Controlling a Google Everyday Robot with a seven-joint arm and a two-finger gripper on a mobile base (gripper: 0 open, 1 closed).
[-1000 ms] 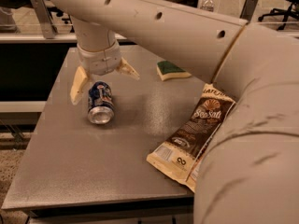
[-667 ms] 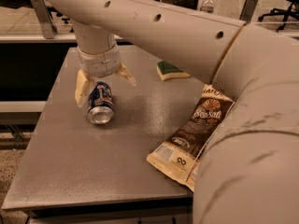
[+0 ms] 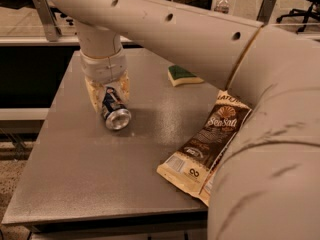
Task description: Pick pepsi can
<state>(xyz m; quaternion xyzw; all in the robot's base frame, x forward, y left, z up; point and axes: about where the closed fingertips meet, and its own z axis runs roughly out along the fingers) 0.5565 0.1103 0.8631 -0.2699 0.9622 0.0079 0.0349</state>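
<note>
The pepsi can (image 3: 114,109) is blue with a silver end and lies on its side on the left part of the grey table (image 3: 100,174), the silver end facing me. My gripper (image 3: 108,91) has come down over the can's far half. Its cream fingers (image 3: 92,95) stand on either side of the can and are closing on it. The can still rests on the table. The far end of the can is hidden by the gripper.
A brown chip bag (image 3: 207,141) lies on the right of the table, partly under my arm. A green and yellow sponge (image 3: 182,75) lies at the back. My large arm fills the right and top of the view. A water bottle (image 3: 222,4) stands far behind.
The gripper has dropped lower over the can and its fingers have closed in from a wide spread toward the can's sides. The can's near end has swung to the right.
</note>
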